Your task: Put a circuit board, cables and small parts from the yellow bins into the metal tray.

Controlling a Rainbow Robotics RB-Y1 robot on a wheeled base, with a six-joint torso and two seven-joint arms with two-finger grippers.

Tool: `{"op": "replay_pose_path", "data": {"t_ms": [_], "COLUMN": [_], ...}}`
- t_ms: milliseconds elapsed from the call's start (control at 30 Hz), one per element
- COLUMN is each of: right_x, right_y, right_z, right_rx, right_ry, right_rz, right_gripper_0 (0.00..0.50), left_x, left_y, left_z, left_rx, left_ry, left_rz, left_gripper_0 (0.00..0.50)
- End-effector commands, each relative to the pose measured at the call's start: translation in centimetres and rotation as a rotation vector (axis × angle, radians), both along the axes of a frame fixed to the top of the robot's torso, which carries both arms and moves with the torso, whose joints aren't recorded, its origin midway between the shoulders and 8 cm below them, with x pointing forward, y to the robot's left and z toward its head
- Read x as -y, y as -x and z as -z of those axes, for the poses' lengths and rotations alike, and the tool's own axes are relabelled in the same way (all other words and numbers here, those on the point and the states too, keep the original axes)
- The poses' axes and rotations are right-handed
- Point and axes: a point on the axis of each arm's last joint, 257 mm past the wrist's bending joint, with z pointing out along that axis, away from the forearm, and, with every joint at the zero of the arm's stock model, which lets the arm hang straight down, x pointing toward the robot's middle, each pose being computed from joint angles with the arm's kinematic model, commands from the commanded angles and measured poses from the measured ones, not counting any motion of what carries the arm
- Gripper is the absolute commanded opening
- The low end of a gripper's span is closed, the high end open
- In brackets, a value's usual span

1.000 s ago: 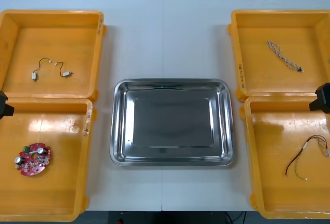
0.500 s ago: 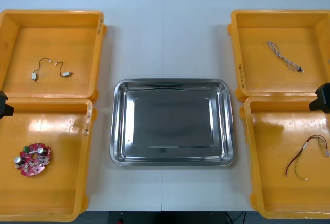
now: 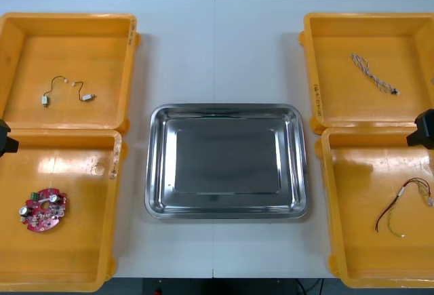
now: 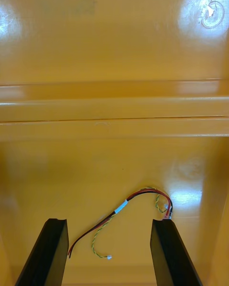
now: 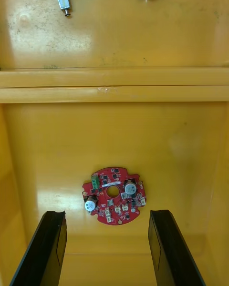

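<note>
Hovering open and empty, left gripper (image 5: 107, 213) is framing a round red board (image 5: 113, 195); right gripper (image 4: 109, 220), likewise, a cable (image 4: 123, 205) stretching across its jaws.

Metal tray (image 3: 224, 108) sits centre frame, I see bare table (image 3: 217, 51) all round it: wide strip above, narrow strips left and right up to the yellow bins (image 3: 129, 71). Raised bin rims are the only barriers in those lanes. Left gripper (image 5: 108, 212) and right gripper (image 4: 109, 220) hang over bin floors, fingers spread, gap between them clear; each bin pair's divider wall stands ahead of the fingers
</note>
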Motion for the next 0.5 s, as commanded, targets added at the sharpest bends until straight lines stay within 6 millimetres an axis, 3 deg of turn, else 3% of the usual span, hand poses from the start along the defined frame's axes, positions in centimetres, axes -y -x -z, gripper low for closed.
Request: {"op": "replay_pose_path", "data": {"t_ms": [33, 500], "right_x": [-0.05, -0.05], "right_y": [-0.15, -0.15], "right_z": [-1.12, -1.12], "right_rx": [0.031, 0.031], "right_ry": [0.006, 0.006], "right_rz": [-0.029, -0.029], "right_gripper_0": [0.5, 0.5], "left_x": [0.43, 0.43], "left_y": [0.07, 0.07], "left_z": [-0.47, -0.47], "left_rx": [0.021, 0.021], "left_ry": [-0.027, -0.027], "left_rz": [0.062, 0.062], "left_gripper_0": [0.5, 0.5]}}
